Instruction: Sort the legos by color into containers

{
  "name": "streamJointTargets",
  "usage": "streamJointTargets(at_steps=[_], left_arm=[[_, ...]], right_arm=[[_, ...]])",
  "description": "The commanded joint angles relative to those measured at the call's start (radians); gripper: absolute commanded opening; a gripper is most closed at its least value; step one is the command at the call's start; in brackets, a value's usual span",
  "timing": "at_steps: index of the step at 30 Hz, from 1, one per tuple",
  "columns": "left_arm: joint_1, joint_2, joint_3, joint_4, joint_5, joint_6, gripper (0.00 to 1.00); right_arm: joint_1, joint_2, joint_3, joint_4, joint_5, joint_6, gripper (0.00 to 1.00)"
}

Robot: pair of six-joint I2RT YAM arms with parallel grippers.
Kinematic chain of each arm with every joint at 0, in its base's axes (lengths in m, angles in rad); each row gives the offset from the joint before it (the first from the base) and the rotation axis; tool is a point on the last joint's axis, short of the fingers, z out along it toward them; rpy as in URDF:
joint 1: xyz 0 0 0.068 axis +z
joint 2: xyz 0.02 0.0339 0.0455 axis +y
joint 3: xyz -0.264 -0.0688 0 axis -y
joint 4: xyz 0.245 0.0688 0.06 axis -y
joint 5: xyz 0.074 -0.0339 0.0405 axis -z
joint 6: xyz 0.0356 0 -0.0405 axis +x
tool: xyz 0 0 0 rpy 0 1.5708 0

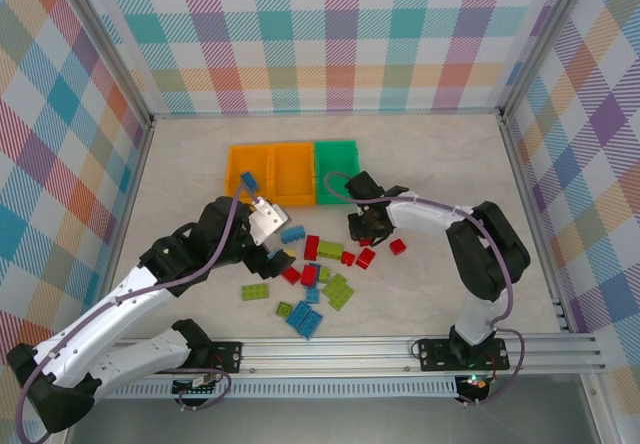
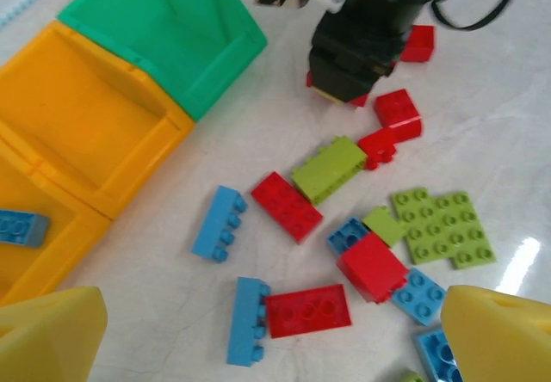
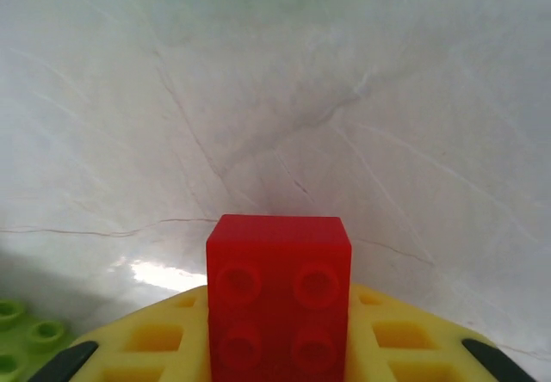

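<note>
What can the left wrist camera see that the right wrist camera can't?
Left wrist, not right wrist: the green bin, two orange bins, a blue brick inside one, and loose blue legos. Right wrist, not left wrist: the studs of the red brick that the right pincer is shut on. Both: the pale table and lime green lego.

Left pincer [image 2: 275, 348] gapes wide, arm stretched forward; right pincer [image 1: 365, 236] points down, clamped.
</note>
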Motion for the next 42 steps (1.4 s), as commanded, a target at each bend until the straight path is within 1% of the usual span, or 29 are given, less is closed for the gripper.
streamJointTargets(at_steps=[1,4,7,11,14,16,18,20,24,26,29,31,33,34,38,39,40,42], left_arm=[[0.013,-0.035,-0.044,0.055,-0.120,0.003,1.00],[0.038,-0.040,-0.050,0.063,-0.179,-0.020,1.00],[0.055,-0.027,-0.032,0.044,-0.227,-0.037,1.00],[0.065,-0.042,-0.028,0.019,-0.226,-0.038,1.00],[0.065,-0.056,-0.033,-0.004,-0.168,-0.029,1.00],[0.065,-0.052,-0.033,-0.009,-0.173,-0.030,1.00],[0.065,-0.043,-0.027,-0.014,-0.186,-0.031,1.00],[0.065,-0.037,-0.024,-0.016,-0.189,-0.031,1.00],[0.065,-0.035,-0.030,-0.006,-0.196,-0.035,1.00],[0.065,-0.035,-0.033,0.002,-0.215,-0.038,1.00],[0.065,-0.031,-0.034,0.010,-0.260,-0.053,1.00],[0.065,-0.031,-0.029,0.019,-0.287,-0.078,1.00],[0.064,-0.017,-0.002,0.009,-0.276,-0.125,1.00],[0.062,-0.001,0.027,-0.002,-0.252,-0.169,1.00],[0.051,0.097,0.119,-0.021,-0.172,-0.474,1.00],[0.045,0.124,0.130,-0.019,-0.157,-0.551,0.99],[0.031,0.155,0.139,-0.019,-0.149,-0.630,0.98],[-0.005,0.212,0.152,-0.027,-0.159,-0.765,0.97]], right_arm=[[-0.004,-0.134,0.059,0.054,0.012,-0.023,0.26],[-0.014,-0.130,0.154,0.084,0.041,-0.087,0.27],[-0.047,-0.024,0.299,0.075,0.037,-0.119,0.28],[-0.081,0.151,0.496,0.042,0.040,-0.142,0.28],[-0.100,0.267,0.621,0.010,0.034,-0.145,0.28],[-0.101,0.338,0.697,-0.026,0.031,-0.150,0.30],[-0.102,0.376,0.740,-0.045,0.032,-0.150,0.33],[-0.103,0.402,0.770,-0.063,0.029,-0.147,0.38],[-0.103,0.387,0.776,-0.074,0.011,-0.147,0.46],[-0.103,0.363,0.772,-0.079,0.006,-0.150,0.51],[-0.103,0.312,0.752,-0.092,-0.002,-0.151,0.52],[-0.103,0.240,0.698,-0.090,-0.019,-0.143,0.52],[-0.103,0.132,0.611,-0.080,-0.062,-0.136,0.53],[-0.103,0.062,0.552,-0.073,-0.090,-0.132,0.55],[-0.101,-0.239,0.274,-0.051,-0.222,-0.089,0.75],[-0.101,-0.291,0.223,-0.050,-0.255,-0.090,0.79],[-0.100,-0.366,0.153,-0.047,-0.291,-0.090,0.83],[-0.100,-0.500,0.032,-0.053,-0.312,-0.071,0.88]])
